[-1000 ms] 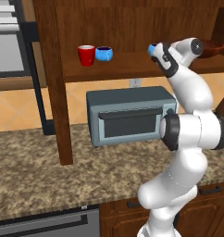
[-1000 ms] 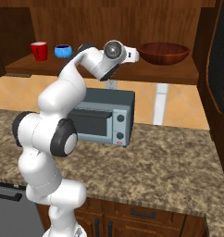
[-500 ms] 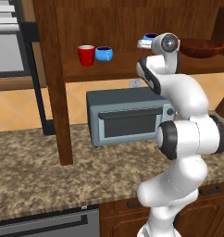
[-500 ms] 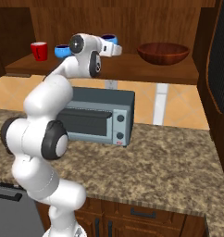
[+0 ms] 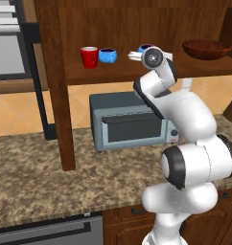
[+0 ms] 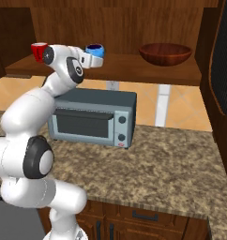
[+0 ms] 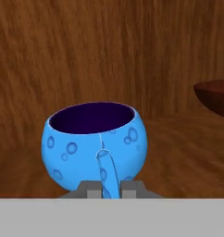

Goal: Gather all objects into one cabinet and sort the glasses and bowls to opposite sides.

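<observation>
Tool (image 7: 105,189) clamped on handle of blue cup (image 7: 94,144), cup upright, raised just above cabinet shelf (image 5: 118,72) near its middle. Left base view: red mug (image 5: 89,57) and second blue cup (image 5: 108,55) side by side at 9 o'clock end of shelf, close together, contact unclear. Brown bowl (image 6: 165,53) sits at 3 o'clock end, well apart from held cup. Grey toaster oven (image 6: 94,117) on granite tabletop (image 6: 171,164) below shelf.

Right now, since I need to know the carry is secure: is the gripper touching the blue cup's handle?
Touching. In the hand view the gripper is shut on the handle of the blue cup, with both fingertips pressed against its sides.
</observation>
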